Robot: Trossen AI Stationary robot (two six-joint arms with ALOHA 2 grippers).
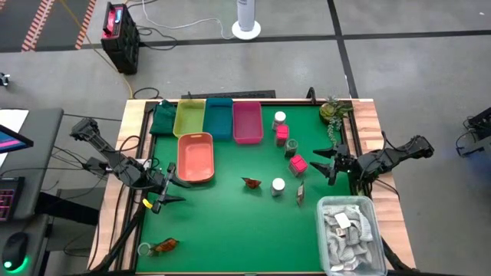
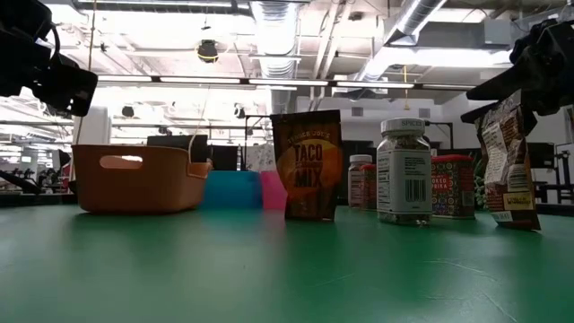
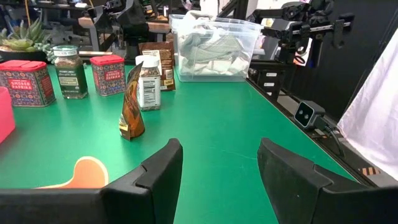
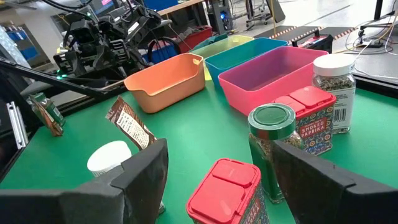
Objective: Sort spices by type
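From above, we see the spices clustered on the right half of the green counter [image 1: 230, 222]: a white-capped jar [image 1: 279, 119] near the pink tray [image 1: 247, 123], a green-lidded jar [image 1: 290, 145] between two pink tins [image 1: 282, 132] and [image 1: 298, 164], then a second white-capped jar [image 1: 278, 185] flanked by a sachet [image 1: 251, 182] and another sachet [image 1: 300, 193]. The right gripper [image 1: 326, 162] sits just beside the nearer tin and is clearly the closer arm; the left gripper [image 1: 170, 188] waits by the orange tray [image 1: 195, 157], well apart from the cluster. One more sachet [image 1: 164, 246] lies beside a green-lidded jar near the front left corner.

At counter height, the taco sachet [image 2: 308, 166] and the jar [image 2: 404, 170] stand upright, long axes vertical.

From the left wrist, its fingers [image 3: 155, 171] are about half open and empty, the sachet [image 3: 132, 102] ahead of them.

From the right wrist, its fingers [image 4: 146, 165] are wider open and empty, with a tin [image 4: 227, 193] directly between and just ahead of them, so we judge that tin the likeliest pick.
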